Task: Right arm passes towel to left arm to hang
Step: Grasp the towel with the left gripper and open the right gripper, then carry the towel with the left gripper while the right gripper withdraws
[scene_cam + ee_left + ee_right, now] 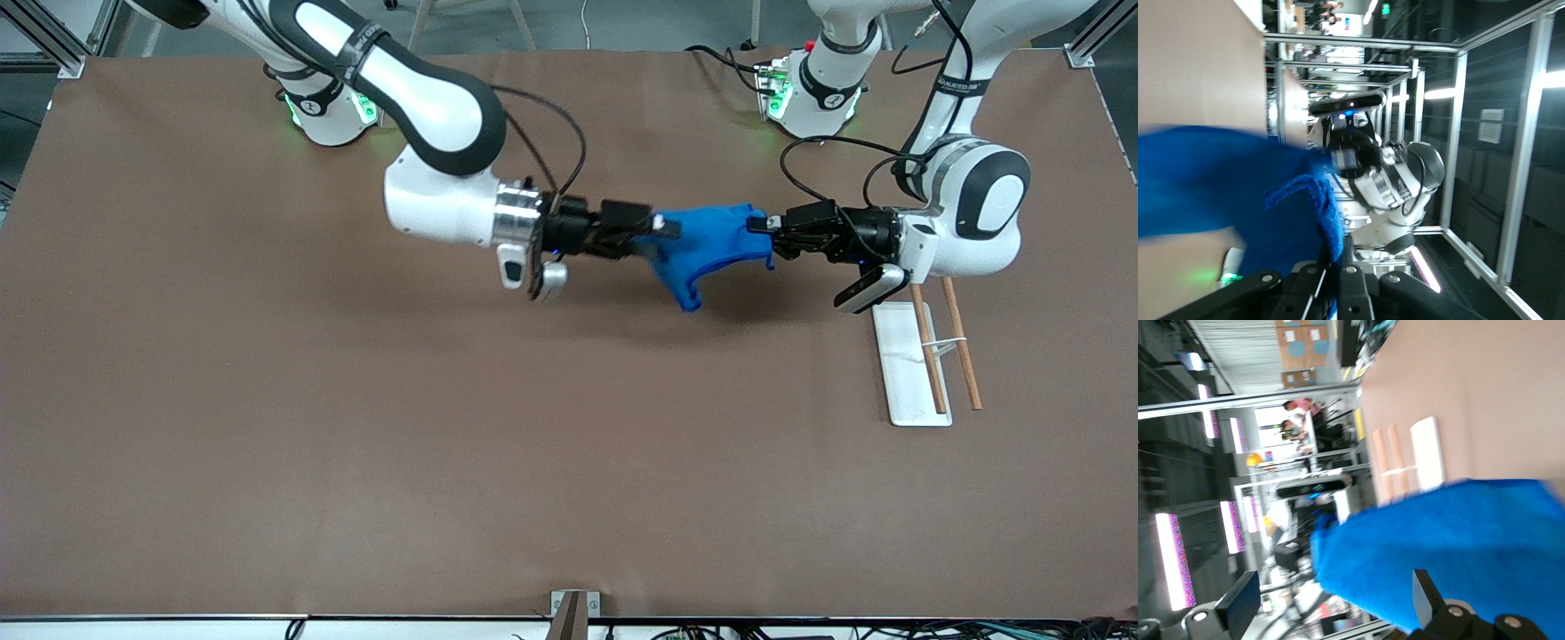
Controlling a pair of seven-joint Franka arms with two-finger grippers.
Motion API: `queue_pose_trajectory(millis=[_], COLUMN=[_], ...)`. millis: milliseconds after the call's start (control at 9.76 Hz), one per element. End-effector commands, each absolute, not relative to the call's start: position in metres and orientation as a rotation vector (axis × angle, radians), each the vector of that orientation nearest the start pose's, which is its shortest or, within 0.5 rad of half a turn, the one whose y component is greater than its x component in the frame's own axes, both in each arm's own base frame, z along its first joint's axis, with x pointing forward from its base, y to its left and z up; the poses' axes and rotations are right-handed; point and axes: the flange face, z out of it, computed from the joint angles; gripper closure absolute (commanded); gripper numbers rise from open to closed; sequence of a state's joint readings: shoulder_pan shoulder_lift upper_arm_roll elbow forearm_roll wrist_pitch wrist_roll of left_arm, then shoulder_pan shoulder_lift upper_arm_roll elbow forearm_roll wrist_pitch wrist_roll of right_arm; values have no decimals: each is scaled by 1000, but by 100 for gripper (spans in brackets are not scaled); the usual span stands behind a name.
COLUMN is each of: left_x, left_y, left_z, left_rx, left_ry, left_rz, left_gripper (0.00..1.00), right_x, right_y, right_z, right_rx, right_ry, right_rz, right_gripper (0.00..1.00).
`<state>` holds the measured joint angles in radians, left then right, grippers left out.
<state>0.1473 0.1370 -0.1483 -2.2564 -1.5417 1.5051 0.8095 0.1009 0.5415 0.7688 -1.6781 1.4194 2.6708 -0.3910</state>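
Two grippers met over the middle of the table [267,427] in the front view: the right gripper [655,228], jaws parted wide, flanked one end of the towel [702,244], while the left gripper [763,226] was clamped on the other end, the cloth sagging between them in the air. Beside the left arm stood the white rack [902,356] with its wooden rods [965,347], well apart from the table edge, with open room around. In the left wrist view, the towel [1238,193] bunched against the closed fingers, soft and light, best held by an edge. In the right wrist view, the towel [1458,547] lay between spread fingers [1426,597].
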Motion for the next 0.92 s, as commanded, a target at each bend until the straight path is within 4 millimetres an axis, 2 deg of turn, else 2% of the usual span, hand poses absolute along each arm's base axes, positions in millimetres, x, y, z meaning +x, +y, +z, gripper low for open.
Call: queue_pose_trajectory(millis=[0,205,307,614,717,819], left_x=[513,532,541,570,575,580], left_y=[-105,-96,-92,-83,-78,-74], left_z=[351,367,378,416,426,433], left_rx=[1683,1813,1894,2136,2234,2314], left_ry=[-93,-130,-150,-158,-168,-188], left_rz=[-107,-122,-146,-238,-261,-273], left_gripper=[100,100,100,100,100,100], right_x=[544,573,592,616,620,621], right_y=[401,338,289,158,118,84], right_z=[356,346,348,346,337,335], right_rx=[-2104,-2300,-2431,-2676,-2775,-2852], right_ry=[-3,-132,-227,-214,-265,-318], right_rz=[-127,-274,-372,-498,-499,-415], right_gripper=[0,0,0,0,0,0])
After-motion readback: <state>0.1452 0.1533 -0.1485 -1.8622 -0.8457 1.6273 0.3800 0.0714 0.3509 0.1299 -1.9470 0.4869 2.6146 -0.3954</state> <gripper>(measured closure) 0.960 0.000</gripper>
